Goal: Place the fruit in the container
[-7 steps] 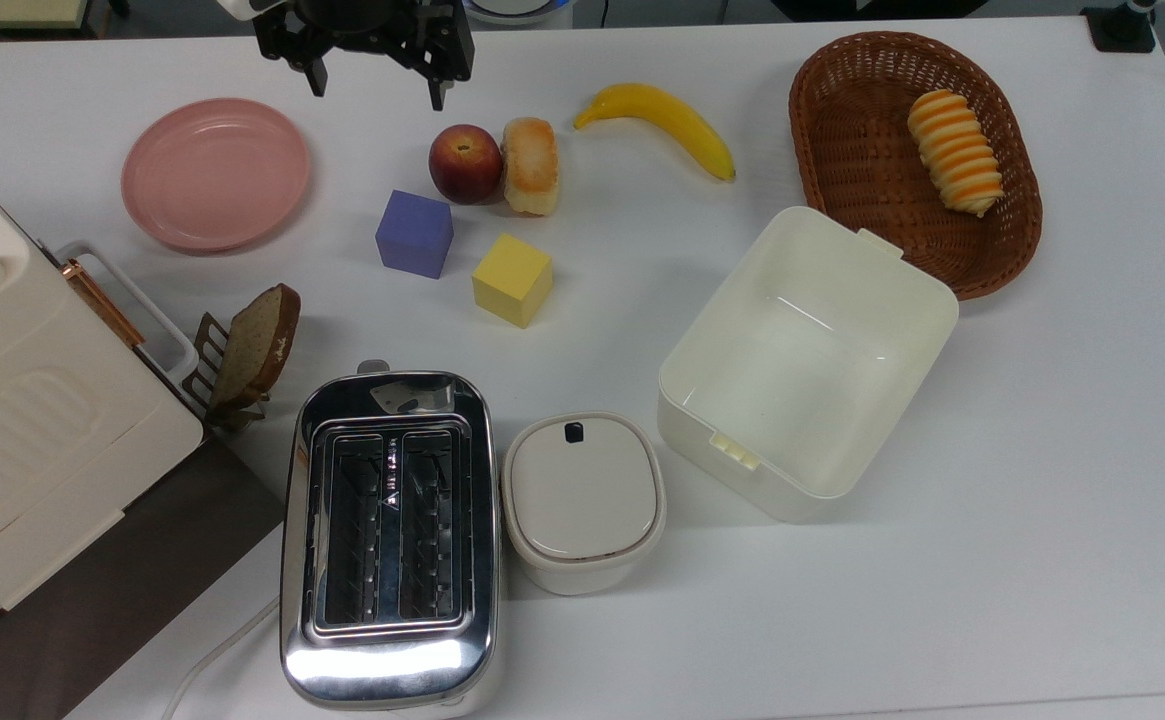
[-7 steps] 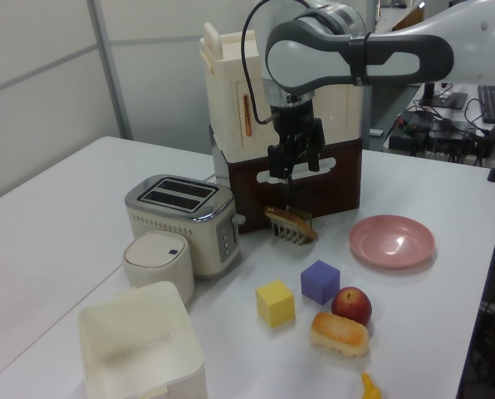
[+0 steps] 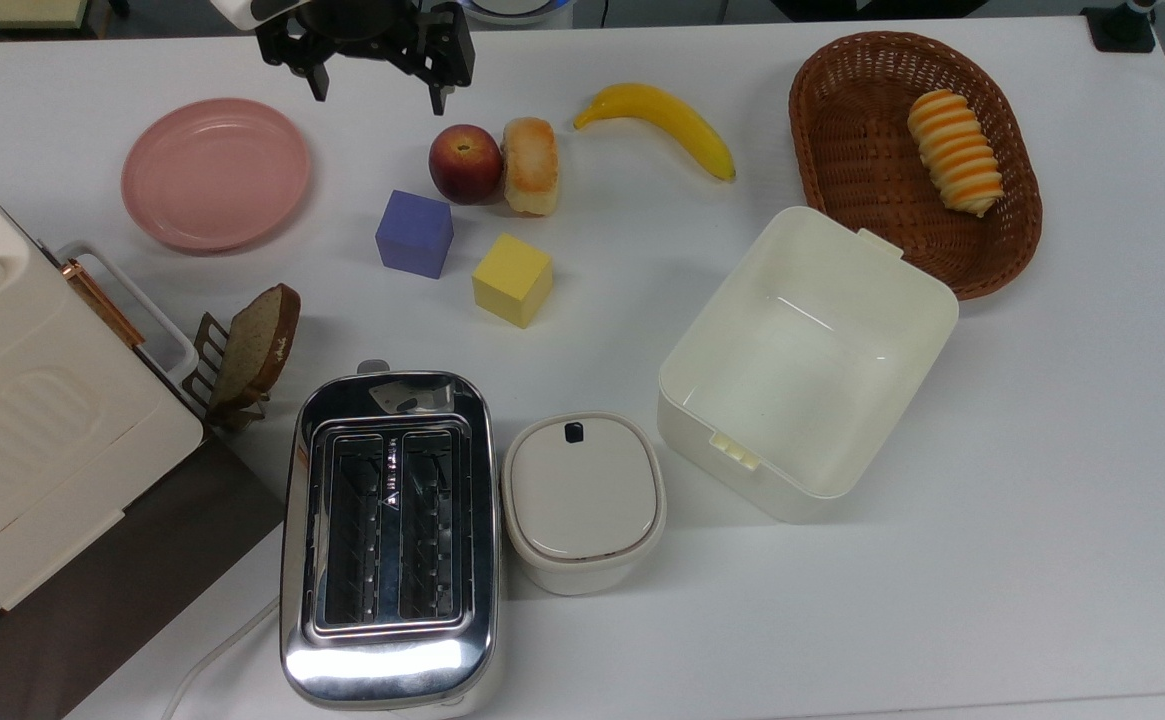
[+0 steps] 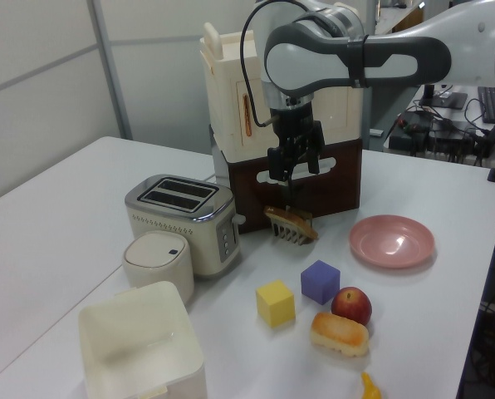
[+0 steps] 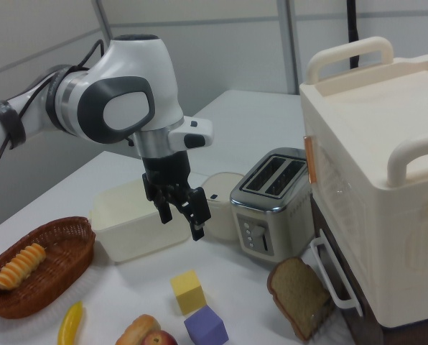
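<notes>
1. Looking down, we see a big white table (image 3: 942, 600) in a room with pale gray walls.
2. On the table we see the fruit (image 3: 465, 163), a round red apple with a bit of yellow and a small dip on top.
3. It lies in the open, touching a golden bread roll (image 3: 531, 165) on the top view's right, with a purple block (image 3: 414, 233) just beside it.
4. We see the container (image 3: 808, 362), a deep cream box of smooth plastic with round corners, well apart from the fruit, toward the top view's right.
5. It has nothing in it.
6. A brown woven basket (image 3: 862, 150) sits next to it with a striped roll (image 3: 955, 150) inside.
7. We also see a shiny metal toaster (image 3: 389, 540), a pink plate (image 3: 215, 172), a yellow banana (image 3: 660, 122) and a yellow block (image 3: 512, 279).
8. High above the table, the gripper (image 3: 378, 88) hangs with its two black fingers apart, holding nothing.
</notes>
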